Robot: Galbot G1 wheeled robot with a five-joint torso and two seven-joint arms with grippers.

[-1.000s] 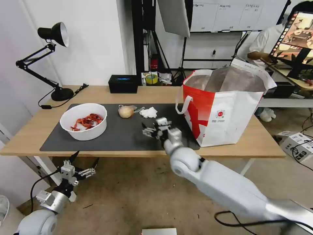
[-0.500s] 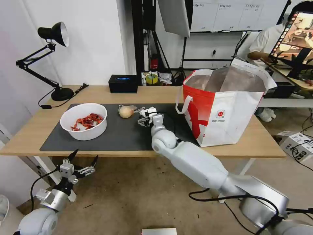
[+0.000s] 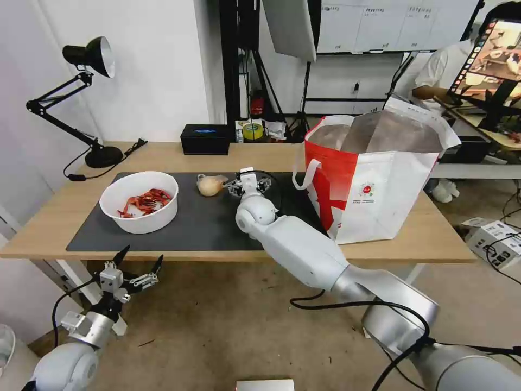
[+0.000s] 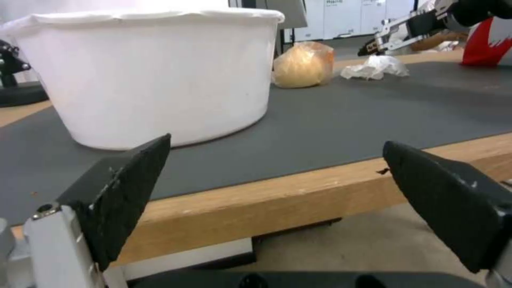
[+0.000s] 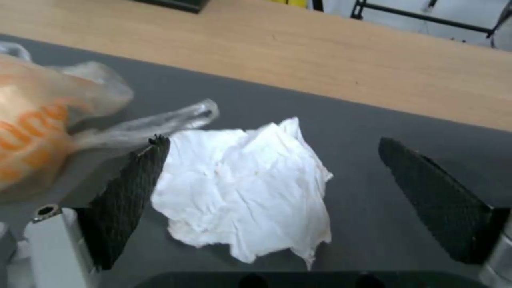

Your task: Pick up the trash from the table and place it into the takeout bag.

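On the dark mat [image 3: 201, 222] of the table [image 3: 260, 155] stand a white bowl [image 3: 139, 201] of red shells, a tan plastic-wrapped lump [image 3: 209, 186] and a crumpled white tissue [image 5: 251, 188]. My right gripper [image 3: 248, 182] hangs open just over the tissue, one finger [image 5: 133, 192] on each side of it and the lump [image 5: 32, 132] close beside. The takeout bag [image 3: 374, 184] stands open at the table's right. My left gripper [image 3: 142, 255] is open below the table's front edge, facing the bowl [image 4: 149, 72].
A black desk lamp [image 3: 89, 81] stands at the back left and a small black box [image 3: 204, 139] at the back middle. Behind the table are stands and a person at a desk. A cardboard box [image 3: 499, 239] lies on the floor at the right.
My right arm has reached forward and to the left across the mat, from near the front edge to over the tissue. The left arm has hardly moved.
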